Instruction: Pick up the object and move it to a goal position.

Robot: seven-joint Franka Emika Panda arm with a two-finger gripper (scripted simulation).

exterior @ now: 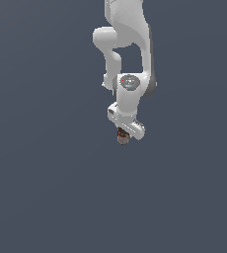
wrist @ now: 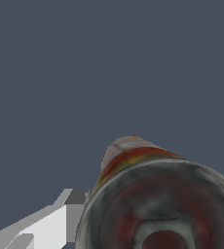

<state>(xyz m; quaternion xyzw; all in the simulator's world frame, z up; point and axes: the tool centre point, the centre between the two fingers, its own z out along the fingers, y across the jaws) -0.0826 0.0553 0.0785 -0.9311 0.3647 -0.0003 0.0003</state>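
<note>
looking at the exterior view, the white arm point(exterior: 128, 44) comes down from the top and the hand point(exterior: 123, 134) sits right over the object point(exterior: 122, 138), a tiny stubby can-ish thing w/ red, dark brown and whitish patches. it pokes out just below the hand, roughly mid-frame. everything around it is flat grey-blue, so i can't tell if it's resting on the bench or already off it, no shadow or edge to go by.

wrist view has the object point(wrist: 158, 204) filling just the lower right, its round end face is right up against the cam, red/yellowish band on the side. one finger point(wrist: 60, 219) shows just beside it, looks like it's touching or nearly so, the other is out of sight. so the jaws look narrowed around the object but whether they're truly clamped on it, can't tell from these pics.

what could go wrong imo:
- thing is tiny and round, so if only the tips have it, it could roll or squirt out once the arm moves
- if the grip isn't closed yet, lifting now = leaving it behind
- no goal marker visible in either view, so can't judge how far there is to go. fast swing + weak pinch prob drops it
</note>
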